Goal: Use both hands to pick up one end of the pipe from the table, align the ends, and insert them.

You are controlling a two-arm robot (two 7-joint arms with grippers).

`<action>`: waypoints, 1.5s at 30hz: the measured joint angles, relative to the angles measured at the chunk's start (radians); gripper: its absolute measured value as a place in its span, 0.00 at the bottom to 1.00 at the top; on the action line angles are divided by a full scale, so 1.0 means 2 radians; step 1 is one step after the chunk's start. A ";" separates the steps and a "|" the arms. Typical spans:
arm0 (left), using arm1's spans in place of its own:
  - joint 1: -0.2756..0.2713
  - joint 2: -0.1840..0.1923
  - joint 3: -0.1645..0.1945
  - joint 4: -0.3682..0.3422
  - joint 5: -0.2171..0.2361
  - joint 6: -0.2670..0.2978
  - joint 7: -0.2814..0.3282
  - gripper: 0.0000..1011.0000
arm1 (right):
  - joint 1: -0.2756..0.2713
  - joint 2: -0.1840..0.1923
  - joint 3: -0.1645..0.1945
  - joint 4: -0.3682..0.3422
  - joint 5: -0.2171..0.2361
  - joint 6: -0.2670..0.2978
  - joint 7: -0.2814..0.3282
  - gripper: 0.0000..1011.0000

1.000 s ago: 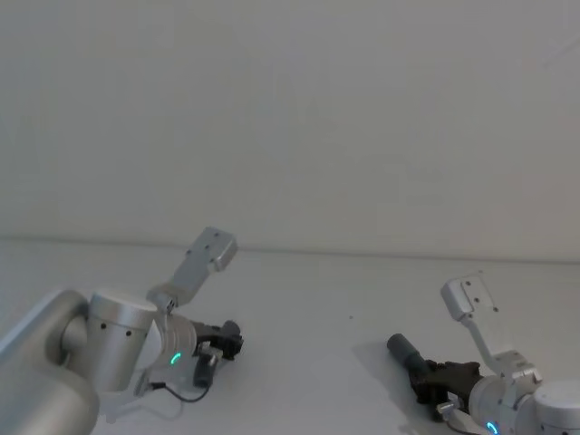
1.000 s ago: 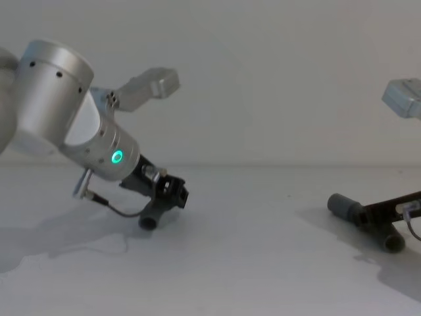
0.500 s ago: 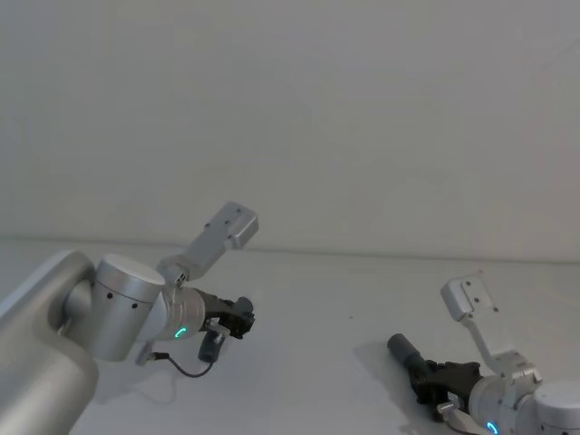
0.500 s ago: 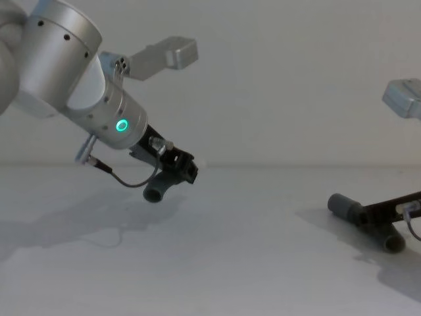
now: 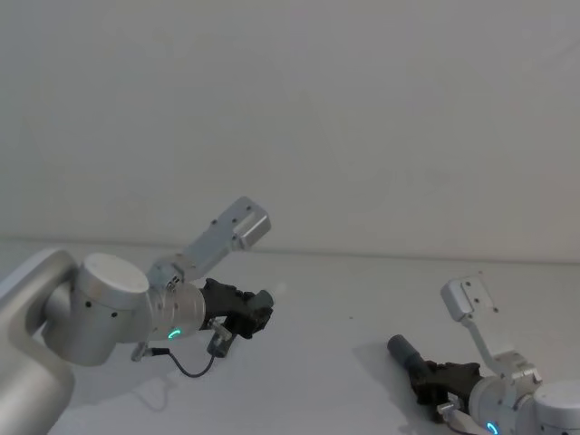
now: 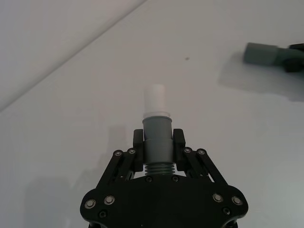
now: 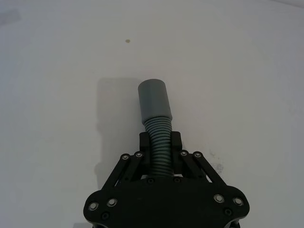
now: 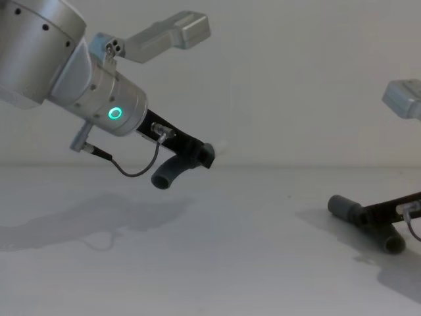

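My left gripper (image 5: 259,315) is shut on the pipe piece with the white tip (image 6: 155,100), holding it in the air above the table (image 8: 250,263). Its fingers (image 6: 178,139) clamp the grey collar (image 6: 156,135), and the curved ribbed tail (image 8: 167,175) hangs below the gripper (image 8: 205,155). At the right, my right gripper (image 7: 160,141) is shut on the ribbed body of the other pipe piece, which is held just above the table. Its wide grey cuff (image 7: 154,99) points toward the middle (image 8: 345,207) (image 5: 401,348). The two ends are far apart.
The table (image 5: 317,381) is plain white, with a pale wall behind it. A small dark speck (image 7: 127,41) marks the surface ahead of the grey cuff. Each arm's camera bracket (image 8: 170,31) sticks up above its wrist.
My left arm has lifted its pipe piece off the table and carried it up and to the right. The right gripper and its piece have stayed where they were.
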 joint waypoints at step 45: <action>-0.037 0.107 0.067 -0.013 -0.016 -0.180 -0.247 0.32 | 0.000 0.000 0.000 0.000 0.000 0.000 0.000 0.22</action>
